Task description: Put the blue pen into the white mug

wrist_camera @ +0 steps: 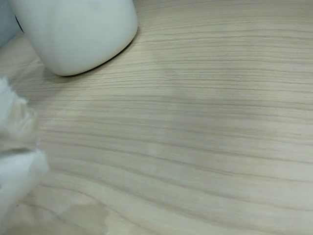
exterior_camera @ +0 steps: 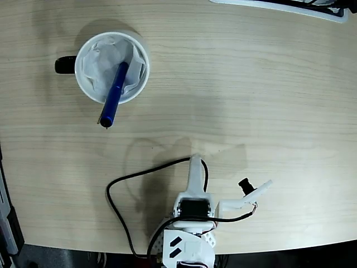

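Observation:
In the fixed view the white mug [exterior_camera: 89, 84] stands at the upper left of the table, its black handle pointing left and crumpled white paper inside. The blue pen [exterior_camera: 114, 96] leans in the mug, one end down in the paper and the other sticking out over the near rim. My gripper [exterior_camera: 194, 163] sits low in the picture, far from the mug and holding nothing. It shows as one slim white piece seen edge-on. The wrist view has the mug's wall [wrist_camera: 78, 34] at the top left and a blurred white finger [wrist_camera: 14, 166] at the left edge.
A black cable [exterior_camera: 120, 184] loops over the wooden table left of the arm's base. A white bracket with a small black part [exterior_camera: 251, 192] juts to the right of the arm. A white-edged object [exterior_camera: 290, 6] lies at the top right edge.

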